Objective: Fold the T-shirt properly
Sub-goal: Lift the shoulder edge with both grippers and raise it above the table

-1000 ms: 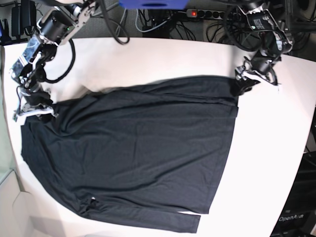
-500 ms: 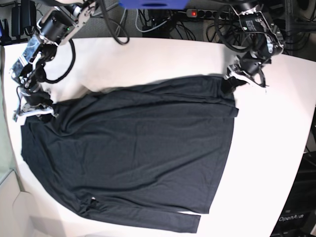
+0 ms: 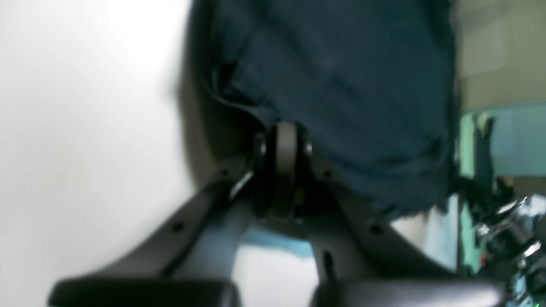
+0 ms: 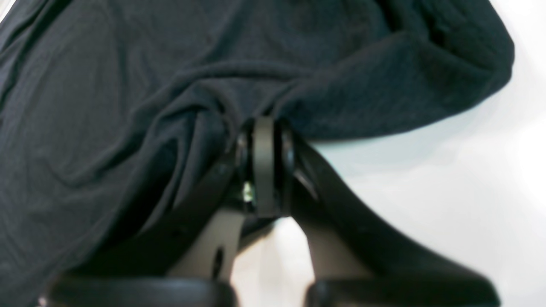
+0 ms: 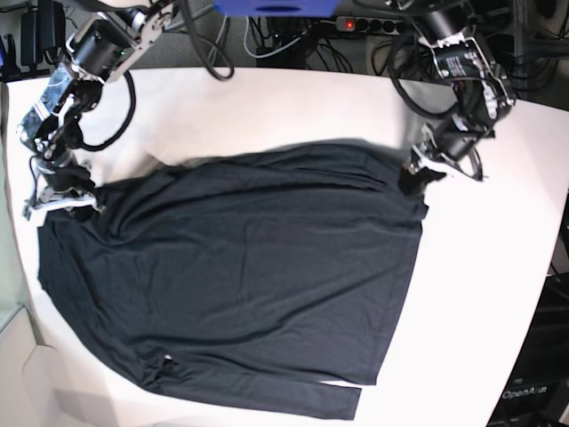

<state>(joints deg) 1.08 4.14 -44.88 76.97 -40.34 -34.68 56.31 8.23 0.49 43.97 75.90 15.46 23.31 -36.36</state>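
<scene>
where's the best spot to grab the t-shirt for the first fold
By its two far corners, coming in from the outer edges. The T-shirt lies spread flat, so only edges and corners give a pinchable bit of cloth. The left gripper and right gripper are each shut on one of those corners already, fabric bunched at their tips, probably the hold to keep.

A large black thin-knit long-sleeved T-shirt (image 5: 240,276) lies spread on the white desk (image 5: 498,267), each end effector pinching a corner.
</scene>
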